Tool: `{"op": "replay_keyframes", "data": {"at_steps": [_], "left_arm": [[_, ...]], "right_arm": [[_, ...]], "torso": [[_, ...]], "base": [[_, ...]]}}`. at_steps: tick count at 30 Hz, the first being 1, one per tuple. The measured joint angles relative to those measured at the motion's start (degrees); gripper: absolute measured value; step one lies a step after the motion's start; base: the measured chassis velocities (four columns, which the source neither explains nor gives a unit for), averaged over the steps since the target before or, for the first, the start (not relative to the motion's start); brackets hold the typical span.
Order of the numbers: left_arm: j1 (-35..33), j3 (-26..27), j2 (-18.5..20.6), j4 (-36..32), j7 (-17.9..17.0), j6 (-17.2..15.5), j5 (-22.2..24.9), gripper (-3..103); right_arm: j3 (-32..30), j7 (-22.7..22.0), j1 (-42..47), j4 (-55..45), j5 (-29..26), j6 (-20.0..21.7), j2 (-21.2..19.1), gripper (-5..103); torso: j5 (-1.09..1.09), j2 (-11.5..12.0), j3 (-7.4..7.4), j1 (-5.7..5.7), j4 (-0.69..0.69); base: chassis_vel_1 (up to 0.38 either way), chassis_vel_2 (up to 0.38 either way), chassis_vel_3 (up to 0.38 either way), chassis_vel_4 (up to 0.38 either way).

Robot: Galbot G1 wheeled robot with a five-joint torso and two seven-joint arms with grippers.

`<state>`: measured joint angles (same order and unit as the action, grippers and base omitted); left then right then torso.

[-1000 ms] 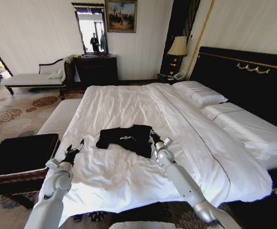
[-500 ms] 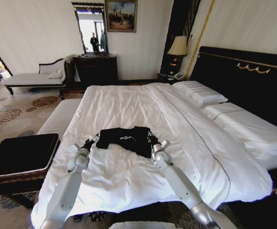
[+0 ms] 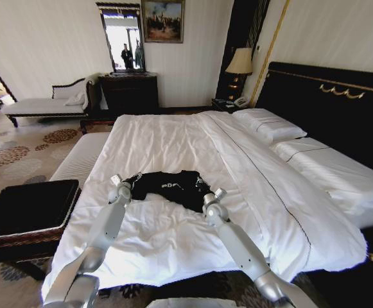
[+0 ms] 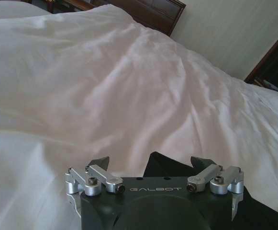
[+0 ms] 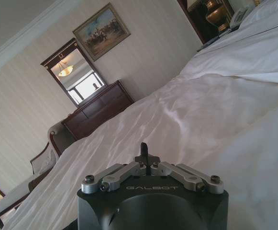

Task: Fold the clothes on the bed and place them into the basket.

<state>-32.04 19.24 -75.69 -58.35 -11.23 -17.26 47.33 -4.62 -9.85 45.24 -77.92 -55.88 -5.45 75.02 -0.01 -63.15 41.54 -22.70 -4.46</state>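
A black T-shirt [image 3: 168, 185] with small white lettering lies folded across the near half of the white bed [image 3: 173, 135]. My left gripper [image 3: 131, 181] is at the shirt's left end. In the left wrist view that gripper [image 4: 150, 163] is open, its fingers set wide on either side of a corner of the black T-shirt [image 4: 163, 165]. At the shirt's right near corner my right gripper [image 3: 201, 186] is shut on the fabric. In the right wrist view the gripper [image 5: 144, 152] has its fingertips pressed together. The brown woven basket [image 3: 19, 239] with black fabric stands on a dark wooden stand to the left of the bed.
A white-cushioned bench [image 3: 80, 160] runs along the bed's left side, beyond the basket. White pillows [image 3: 266, 125] and a black headboard [image 3: 327, 109] are at the right. A dark dresser [image 3: 128, 93] and a chaise [image 3: 45, 106] stand by the far wall.
My left arm has reached forward and to the right, from the bed's near left edge to the shirt's left end. The right gripper has stayed at the shirt's right corner.
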Motion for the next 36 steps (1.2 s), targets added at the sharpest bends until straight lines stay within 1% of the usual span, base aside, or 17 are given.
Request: {"op": "replay_keyframes", "data": {"at_steps": [2,3,4,5,7,8,11,12,13,14,16,17,18,20,24,31,36], "left_arm": [[0.5,0.1,-1.0,1.1,0.5,0.3,-0.5,85],[0.5,0.1,-1.0,1.1,0.5,0.3,-0.5,85],[0.6,0.1,-1.3,1.2,0.7,0.4,-0.6,79],[0.6,0.1,-1.3,1.2,0.8,0.4,-0.6,79],[0.6,0.1,-1.5,1.2,1.1,0.5,-1.0,69],[0.6,0.1,-1.5,1.2,1.1,0.5,-1.0,69],[0.5,0.0,-1.5,1.0,1.2,0.6,-1.5,53],[0.4,0.0,-1.5,0.9,1.3,0.6,-1.5,53],[0.3,0.0,-1.4,0.7,1.3,0.7,-1.5,47],[0.3,0.0,-1.4,0.7,1.3,0.7,-1.5,47],[0.2,0.0,-1.1,0.4,1.4,0.8,-1.6,36],[0.1,0.1,-1.0,0.3,1.5,0.9,-1.6,36],[-0.1,0.2,-0.7,-0.1,1.5,0.9,-1.6,26],[-0.3,0.3,-0.5,-0.4,1.6,0.9,-1.6,26],[-1.1,0.4,0.3,-1.1,2.5,1.1,-1.5,4],[-2.0,0.6,0.6,-1.9,3.0,1.1,-1.5,0],[-3.7,1.4,2.3,-7.2,3.4,2.0,1.6,0]], "right_arm": [[0.1,0.0,-0.2,0.2,0.0,0.1,0.1,0],[0.1,0.0,-0.2,0.2,0.0,0.1,0.1,0],[0.1,0.0,-0.3,0.3,0.0,0.1,0.2,0],[0.1,0.0,-0.3,0.3,0.0,0.1,0.2,0],[0.1,-0.1,-0.3,0.6,0.2,0.1,0.4,0],[0.1,-0.1,-0.3,0.6,0.2,0.1,0.4,0],[0.4,-0.1,-0.5,1.0,0.4,0.1,0.5,0],[0.5,-0.1,-0.6,1.0,0.4,0.1,0.5,0],[0.6,-0.1,-0.7,1.2,0.5,0.1,0.5,0],[0.6,-0.1,-0.7,1.2,0.5,0.1,0.5,0],[0.7,-0.1,-1.0,1.3,0.5,0.1,0.5,0],[0.8,-0.1,-1.0,1.3,0.5,0.1,0.5,0],[0.9,-0.2,-1.0,1.3,0.6,0.1,0.5,0],[0.9,-0.2,-1.0,1.3,0.7,0.1,0.5,0],[1.3,-0.1,-0.9,1.1,0.9,-0.1,0.3,0],[1.4,-0.1,-0.8,0.3,0.8,-0.2,-0.2,0],[0.9,1.6,-0.1,-2.0,-0.2,-2.5,-1.1,0]], "torso": [[0.01,0.0,0.00,0.00,0.01],[0.01,0.0,0.00,0.00,0.01],[0.00,0.0,0.00,0.00,0.00],[0.00,0.0,-0.01,0.00,0.00],[0.01,0.0,-0.01,0.00,0.00],[0.01,0.0,-0.01,0.00,0.00],[0.01,0.0,-0.01,0.00,0.01],[0.01,0.0,-0.01,0.00,0.01],[0.00,0.0,-0.01,0.00,0.01],[0.00,0.0,-0.01,0.00,0.01],[0.01,0.0,-0.01,0.00,0.00],[0.01,0.0,-0.01,0.00,0.00],[0.01,0.0,-0.01,0.00,0.00],[0.01,0.0,-0.01,0.00,0.01],[0.01,0.0,-0.01,0.01,0.00],[0.01,0.0,-0.01,0.01,0.00],[0.00,0.0,-0.01,0.00,-0.01]], "base": [[0.000,0.000,0.000,0.000],[0.000,0.000,0.000,0.000],[0.000,0.000,0.000,0.000],[0.000,0.000,0.000,0.000],[0.000,0.000,0.000,0.000],[0.000,0.000,0.000,0.000],[0.000,0.000,0.000,0.000],[0.000,0.000,0.000,0.000],[0.000,0.000,0.000,0.000],[0.000,0.000,0.000,0.000],[0.000,0.000,0.000,0.000],[0.000,0.000,0.000,0.000],[0.000,0.000,0.000,0.000],[0.000,0.000,0.000,0.000],[0.000,0.000,0.000,0.000],[0.000,0.000,0.000,0.000],[0.000,0.000,0.000,0.000]]}}
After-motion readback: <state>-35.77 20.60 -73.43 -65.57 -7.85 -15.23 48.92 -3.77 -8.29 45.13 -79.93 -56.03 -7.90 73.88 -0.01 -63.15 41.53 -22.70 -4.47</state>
